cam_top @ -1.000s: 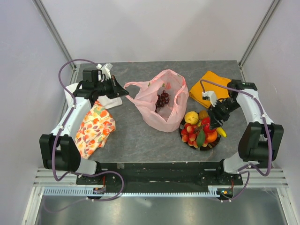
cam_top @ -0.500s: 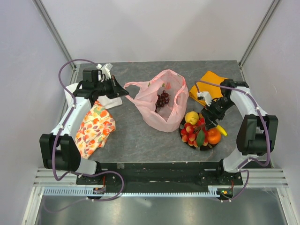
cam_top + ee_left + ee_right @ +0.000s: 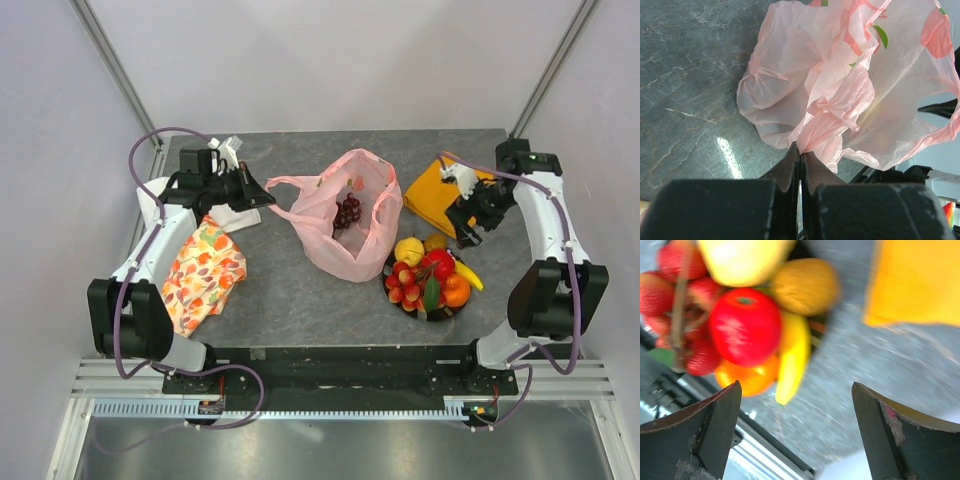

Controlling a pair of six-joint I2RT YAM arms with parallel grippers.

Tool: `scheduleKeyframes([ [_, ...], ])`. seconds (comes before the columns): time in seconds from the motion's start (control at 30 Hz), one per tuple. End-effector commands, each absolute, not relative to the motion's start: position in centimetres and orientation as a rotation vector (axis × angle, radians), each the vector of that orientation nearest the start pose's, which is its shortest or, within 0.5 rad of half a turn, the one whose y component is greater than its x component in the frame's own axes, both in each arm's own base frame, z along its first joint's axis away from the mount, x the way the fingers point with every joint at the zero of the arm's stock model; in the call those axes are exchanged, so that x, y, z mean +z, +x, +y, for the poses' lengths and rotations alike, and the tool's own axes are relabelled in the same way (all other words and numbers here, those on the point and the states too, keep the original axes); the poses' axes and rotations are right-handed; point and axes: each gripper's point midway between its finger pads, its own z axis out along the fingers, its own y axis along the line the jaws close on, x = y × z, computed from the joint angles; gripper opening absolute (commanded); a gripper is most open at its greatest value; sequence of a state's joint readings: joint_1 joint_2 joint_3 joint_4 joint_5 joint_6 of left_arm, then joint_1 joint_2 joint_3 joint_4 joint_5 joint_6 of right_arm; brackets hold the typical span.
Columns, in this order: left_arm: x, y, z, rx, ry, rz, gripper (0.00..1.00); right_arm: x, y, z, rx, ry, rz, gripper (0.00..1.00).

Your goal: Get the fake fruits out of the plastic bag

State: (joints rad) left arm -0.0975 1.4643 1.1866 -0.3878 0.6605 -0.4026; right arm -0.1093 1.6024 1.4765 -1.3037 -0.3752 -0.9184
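The pink plastic bag (image 3: pixel 345 215) lies open mid-table with a dark purple grape bunch (image 3: pixel 346 212) inside. My left gripper (image 3: pixel 262 190) is shut on the bag's left handle (image 3: pixel 812 137), seen pinched between its jaws in the left wrist view. A pile of fake fruits sits at the right: yellow apple (image 3: pixel 408 249), brown oval (image 3: pixel 435 242), red berry cluster (image 3: pixel 403 283), red apple (image 3: pixel 745 325), orange (image 3: pixel 455 291), banana (image 3: pixel 469 279). My right gripper (image 3: pixel 468 228) is open and empty, raised above the table behind the pile, near the orange cloth (image 3: pixel 440 190).
A dark plate (image 3: pixel 440 312) holds the fruit pile. A floral orange-patterned cloth (image 3: pixel 203 272) lies at the left under the left arm. Grey table (image 3: pixel 300 290) with frame posts at the back corners.
My right gripper has lifted off the fruit pile and moved back toward the orange cloth, open. The left gripper and bag have not moved.
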Motion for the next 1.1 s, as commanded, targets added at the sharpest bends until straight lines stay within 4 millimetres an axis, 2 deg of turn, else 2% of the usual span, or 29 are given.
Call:
scheduleKeyframes([
  [0.0,23.4,37.1,-16.3,-1.026,0.113,2.182,0.02,23.4,34.4,-1.6,0.121,-0.995,2.361,0.98],
  [0.03,23.6,37.1,-16.4,-1.029,0.12,2.176,0.02,25.5,35.9,-0.8,0.141,-0.952,2.279,0.98],
  [0.07,23.8,36.9,-16.5,-1.041,0.129,2.172,0.02,27.9,36.8,1.9,0.246,-0.896,2.202,0.98],
  [0.1,23.9,36.9,-16.6,-1.047,0.135,2.168,0.02,31.7,38.7,3.5,0.251,-0.879,2.082,0.98],
  [0.13,23.9,36.8,-16.7,-1.052,0.137,2.168,0.02,33.5,39.3,5.3,0.279,-0.89,2.023,0.98],
  [0.17,23.9,36.6,-16.8,-1.062,0.137,2.171,0.02,36.9,39.2,10.1,0.353,-0.951,1.903,0.98],
  [0.2,24.0,36.6,-16.9,-1.065,0.14,2.169,0.02,37.5,39.9,12.5,0.403,-0.987,1.852,0.98],
  [0.23,23.8,36.4,-17.0,-1.07,0.14,2.172,0.02,38.1,39.3,16.4,0.474,-1.055,1.793,0.96],
  [0.27,23.9,36.3,-17.1,-1.074,0.14,2.169,0.02,38.7,39.1,18.5,0.526,-1.056,1.77,0.94],
  [0.3,23.8,36.1,-17.2,-1.08,0.14,2.171,0.02,37.4,40.0,20.5,0.563,-1.081,1.772,0.9],
  [0.33,23.9,36.1,-17.2,-1.08,0.141,2.168,0.02,36.1,39.3,23.1,0.61,-1.142,1.77,0.87],
  [0.37,24.0,35.9,-17.2,-1.078,0.145,2.163,0.02,33.2,39.7,24.4,0.637,-1.184,1.823,0.83],
  [0.4,24.2,35.8,-17.1,-1.076,0.151,2.157,0.02,31.3,39.9,25.1,0.63,-1.221,1.849,0.76],
  [0.43,24.4,35.7,-17.1,-1.073,0.156,2.151,0.02,29.6,39.6,26.0,0.649,-1.252,1.877,0.72],
  [0.5,24.9,35.3,-17.1,-1.065,0.172,2.138,0.02,24.9,40.5,26.4,0.671,-1.249,1.989,0.64],
  [0.57,25.3,35.1,-17.0,-1.056,0.187,2.129,0.02,21.6,41.1,26.2,0.669,-1.264,2.06,0.59],
  [0.63,25.5,34.7,-16.9,-1.046,0.196,2.119,0.02,20.0,42.2,26.0,0.622,-1.249,2.084,0.58],
  [0.67,25.4,34.6,-16.8,-1.042,0.2,2.119,0.02,18.7,42.4,26.0,0.62,-1.251,2.109,0.58],
  [0.77,25.3,34.2,-16.7,-1.031,0.212,2.119,0.02,16.4,44.0,26.0,0.579,-1.22,2.152,0.61],
  [0.83,24.9,34.0,-16.6,-1.034,0.21,2.128,0.02,15.3,45.1,26.0,0.533,-1.192,2.179,0.69],
  [0.9,24.5,33.8,-16.7,-1.041,0.208,2.137,0.02,13.0,46.1,25.9,0.494,-1.169,2.223,0.78],
  [1.0,24.2,33.8,-16.8,-1.053,0.201,2.151,0.01,10.0,47.0,25.7,0.445,-1.143,2.296,0.85],
  [1.07,24.0,33.9,-16.8,-1.051,0.2,2.155,0.02,7.8,47.1,25.4,0.394,-1.148,2.34,0.86],
])
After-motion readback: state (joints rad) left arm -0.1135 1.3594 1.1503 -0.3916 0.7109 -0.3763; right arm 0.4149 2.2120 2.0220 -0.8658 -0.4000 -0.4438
